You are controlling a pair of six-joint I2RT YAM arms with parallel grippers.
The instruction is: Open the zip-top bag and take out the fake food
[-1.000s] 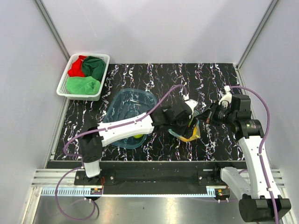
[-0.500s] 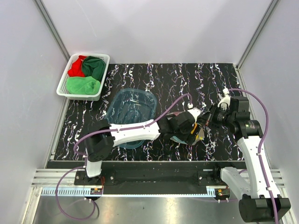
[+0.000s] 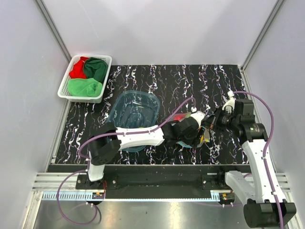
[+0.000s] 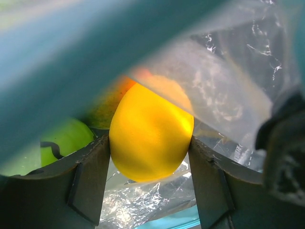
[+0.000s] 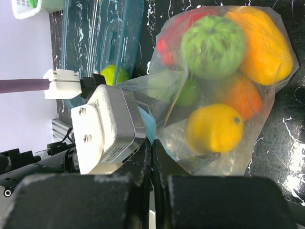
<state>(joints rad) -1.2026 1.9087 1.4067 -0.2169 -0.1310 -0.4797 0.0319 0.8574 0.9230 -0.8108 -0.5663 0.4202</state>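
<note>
The zip-top bag [image 5: 188,160] lies on the worktop [image 3: 143,81] right of centre, just right of the blue tub [image 3: 133,114]. Its mouth faces the left arm, and the fake food [image 5: 212,45] is packed inside as red, green, orange and yellow pieces. The right end effector [image 5: 151,157] is fully closed and pinches the film at one lip of the mouth, beside the teal zip strip [image 5: 149,128], so the mouth stands open. The left end effector [image 4: 148,140] reaches in through the mouth. Its jaws are at a moderate spread, with one finger on each flank of a yellow fruit [image 4: 152,119], and both inner faces appear to touch it. The step in hand is judged to be the extraction of this yellow fruit. For a sound grip, the fingers should seat across the widest part of the fruit, since the glossy, rounded skin is likely to slip out of a grip placed on the taper. No film should lie between finger and fruit; whether any is trapped cannot be told from the views. The right end effector should hold its pinch as an anchor while the left draws back slowly along the line of the mouth. Otherwise the floppy bag is likely to drag along with the fruit, or neighbouring pieces may jam at the zip strip.
</note>
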